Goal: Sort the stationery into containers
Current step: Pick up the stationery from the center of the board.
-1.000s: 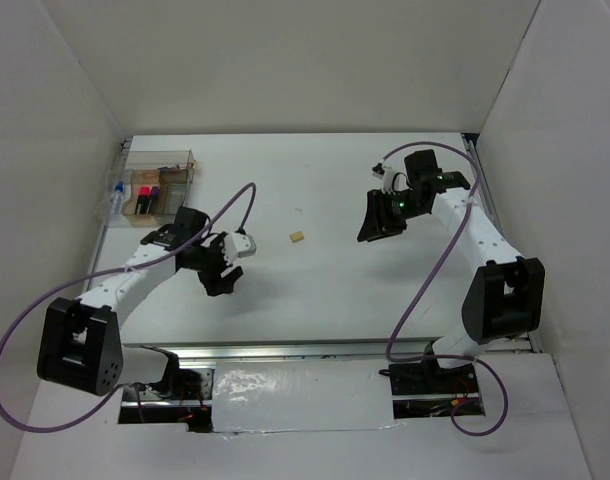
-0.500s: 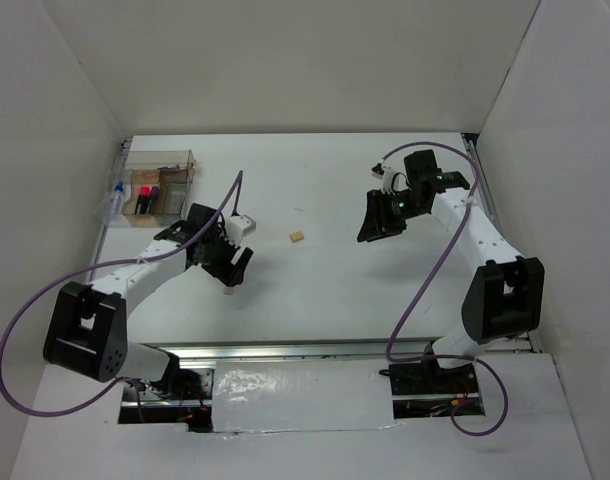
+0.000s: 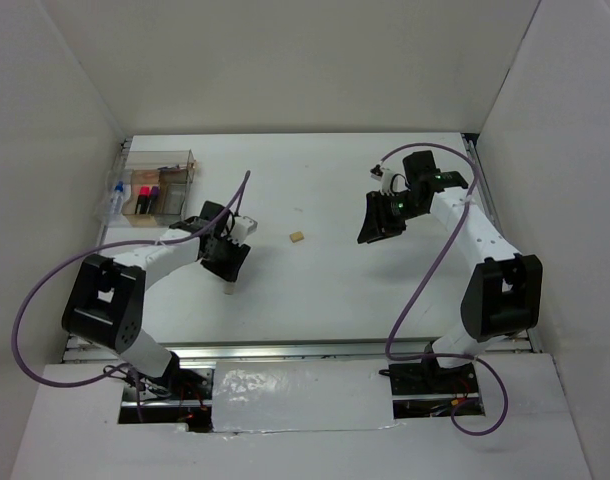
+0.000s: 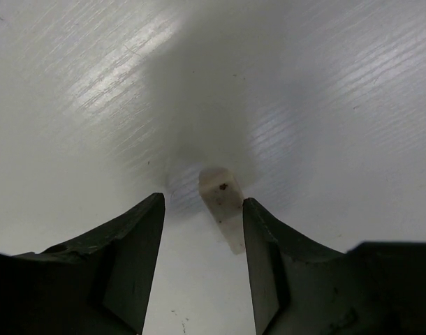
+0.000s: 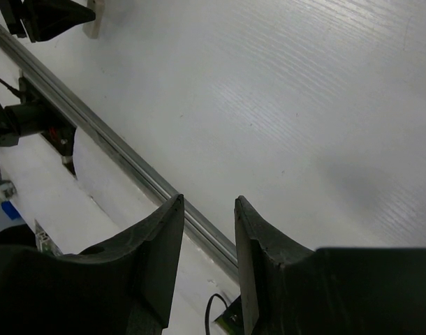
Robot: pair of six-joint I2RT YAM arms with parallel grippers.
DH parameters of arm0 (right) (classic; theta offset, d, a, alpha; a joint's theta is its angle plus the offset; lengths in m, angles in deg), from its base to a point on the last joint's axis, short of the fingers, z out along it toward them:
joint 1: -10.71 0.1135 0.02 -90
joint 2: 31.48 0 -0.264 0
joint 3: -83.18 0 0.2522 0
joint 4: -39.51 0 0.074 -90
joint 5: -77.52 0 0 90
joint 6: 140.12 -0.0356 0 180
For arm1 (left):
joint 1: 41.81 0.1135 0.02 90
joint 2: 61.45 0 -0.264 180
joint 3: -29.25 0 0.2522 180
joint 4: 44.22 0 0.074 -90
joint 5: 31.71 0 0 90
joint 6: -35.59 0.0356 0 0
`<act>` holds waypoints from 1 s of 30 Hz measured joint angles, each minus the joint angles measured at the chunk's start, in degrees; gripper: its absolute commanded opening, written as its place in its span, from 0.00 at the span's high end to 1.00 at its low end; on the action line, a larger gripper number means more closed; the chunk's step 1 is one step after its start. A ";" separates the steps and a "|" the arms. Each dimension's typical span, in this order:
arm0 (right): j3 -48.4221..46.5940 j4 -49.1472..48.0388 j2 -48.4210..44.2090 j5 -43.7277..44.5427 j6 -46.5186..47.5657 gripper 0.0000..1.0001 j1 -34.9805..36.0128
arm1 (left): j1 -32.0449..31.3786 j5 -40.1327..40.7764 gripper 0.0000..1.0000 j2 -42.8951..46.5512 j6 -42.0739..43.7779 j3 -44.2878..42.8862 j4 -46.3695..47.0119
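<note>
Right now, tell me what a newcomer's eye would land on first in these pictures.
The left gripper sits low over the table, left of centre, its open fingers straddling a small pale eraser block. Next come a lone tan eraser block lying mid-table and the clear compartment box in the far left corner. The right gripper hangs empty on the right.

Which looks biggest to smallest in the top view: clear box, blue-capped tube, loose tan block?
1. clear box
2. blue-capped tube
3. tan block
Similar camera distance, so the order holds.
</note>
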 measured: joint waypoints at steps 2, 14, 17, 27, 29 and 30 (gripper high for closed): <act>0.00 0.00 0.02 -0.02 0.20 0.58 0.00 | -0.35 0.22 0.42 -1.31 0.09 -0.79 -0.28; 0.00 0.37 1.07 -0.09 0.61 0.59 0.00 | -1.22 -0.11 0.60 -4.74 0.42 -2.73 -1.44; 0.00 0.42 1.14 -0.13 0.63 0.59 0.00 | -1.27 0.00 0.75 -5.73 0.26 -3.82 -2.01; 0.00 0.42 1.38 -0.37 0.66 0.60 0.00 | 0.48 -2.12 0.98 -6.27 0.35 -5.14 -3.74; 0.00 0.42 1.46 -0.46 0.66 0.60 0.00 | 1.27 -2.54 0.99 -5.97 0.59 -6.08 -4.46; 0.00 0.42 1.62 -0.50 0.66 0.60 0.00 | 1.73 -2.78 0.99 -5.68 0.74 -7.19 -4.83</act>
